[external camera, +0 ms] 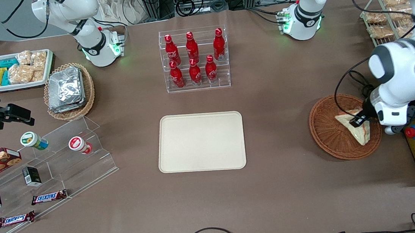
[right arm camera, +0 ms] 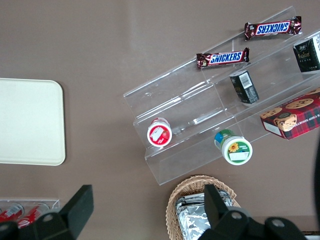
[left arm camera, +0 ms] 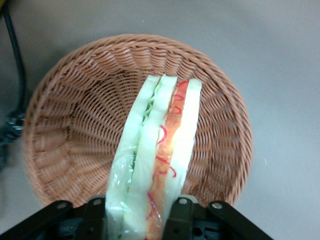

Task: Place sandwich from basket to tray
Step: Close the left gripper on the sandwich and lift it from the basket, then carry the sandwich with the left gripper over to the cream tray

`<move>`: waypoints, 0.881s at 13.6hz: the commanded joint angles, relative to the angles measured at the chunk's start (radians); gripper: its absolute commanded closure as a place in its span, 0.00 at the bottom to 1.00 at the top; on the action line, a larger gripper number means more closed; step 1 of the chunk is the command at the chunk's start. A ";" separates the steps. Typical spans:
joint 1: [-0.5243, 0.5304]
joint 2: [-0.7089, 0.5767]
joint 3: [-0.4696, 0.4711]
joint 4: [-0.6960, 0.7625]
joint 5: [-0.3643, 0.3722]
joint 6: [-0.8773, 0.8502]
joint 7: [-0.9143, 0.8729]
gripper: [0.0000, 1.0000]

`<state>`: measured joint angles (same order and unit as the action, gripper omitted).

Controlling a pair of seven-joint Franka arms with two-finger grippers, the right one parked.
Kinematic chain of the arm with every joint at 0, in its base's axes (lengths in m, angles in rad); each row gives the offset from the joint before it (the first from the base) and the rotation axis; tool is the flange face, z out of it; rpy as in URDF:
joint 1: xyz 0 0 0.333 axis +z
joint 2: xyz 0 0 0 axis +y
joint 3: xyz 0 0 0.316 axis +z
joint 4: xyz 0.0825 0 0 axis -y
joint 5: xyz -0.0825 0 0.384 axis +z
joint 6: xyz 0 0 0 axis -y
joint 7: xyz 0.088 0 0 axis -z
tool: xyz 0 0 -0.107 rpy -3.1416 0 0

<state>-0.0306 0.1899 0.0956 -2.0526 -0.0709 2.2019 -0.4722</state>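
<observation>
Sandwich (left arm camera: 159, 150): held betw. end effector (left arm camera: 141, 212) fingers, clamped at one end, wedge over basket (left arm camera: 70, 125) interior. End effector closed on it, over basket at working arm's end of counter (external camera: 284, 86). Tray (external camera: 201, 142): mid-counter, well apart.

Brown table (external camera: 282, 185): tray (external camera: 201, 142) centre, basket (external camera: 329, 135) working-arm end, bottle rack (external camera: 195, 58), tool (external camera: 359, 120) over basket.

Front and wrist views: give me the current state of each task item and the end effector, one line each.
sandwich: wrapped, over the basket, gripped between the fingers.
basket: upright on the table, under the sandwich.
tray: flat on the table, nothing on it.
end effector: over the basket, shut on the sandwich.
</observation>
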 commanded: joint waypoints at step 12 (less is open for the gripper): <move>-0.454 0.192 -0.011 0.601 0.051 -0.613 0.038 1.00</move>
<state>-0.4006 0.2959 0.0710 -1.5023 -0.0286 1.5984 -0.3286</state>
